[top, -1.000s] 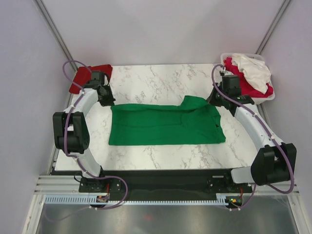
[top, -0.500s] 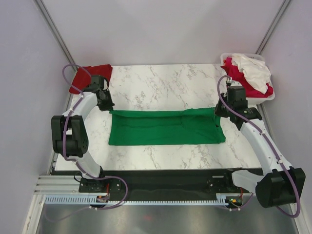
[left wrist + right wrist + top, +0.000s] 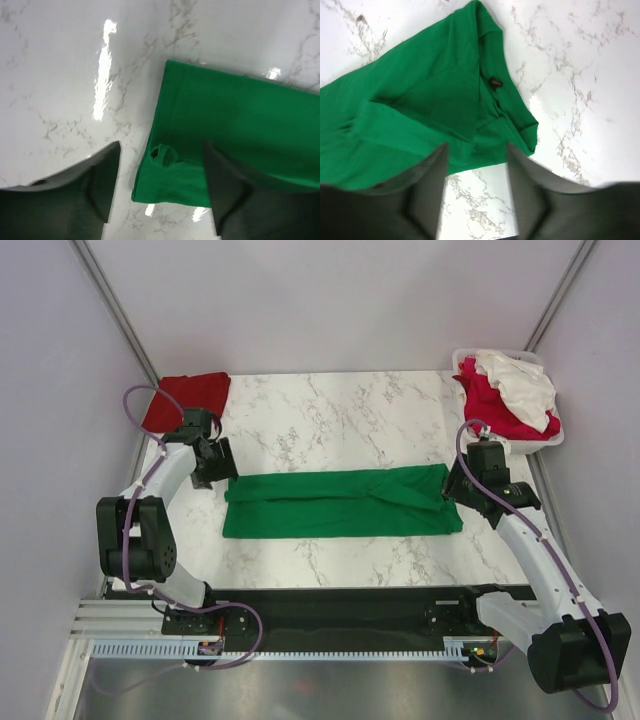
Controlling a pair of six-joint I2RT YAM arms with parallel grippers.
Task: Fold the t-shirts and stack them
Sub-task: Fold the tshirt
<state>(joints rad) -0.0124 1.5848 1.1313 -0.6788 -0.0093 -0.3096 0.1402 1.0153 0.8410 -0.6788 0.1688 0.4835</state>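
Note:
A bright green t-shirt lies on the marble table, folded into a long narrow strip running left to right. My left gripper hovers at its left end; in the left wrist view the jaws stand open astride the shirt's left edge, where a small fold stands up. My right gripper is at the right end, open, with the collar end just beyond its fingertips. A dark red t-shirt lies folded at the back left corner.
At the back right stands a white plastic basket holding a crimson-pink shirt and a white shirt. Grey walls close in on both sides. The arm bases sit along the near table edge.
Both grippers carried the green shirt's far edge toward the near side, narrowing it into a strip, then opened and let go of the cloth.

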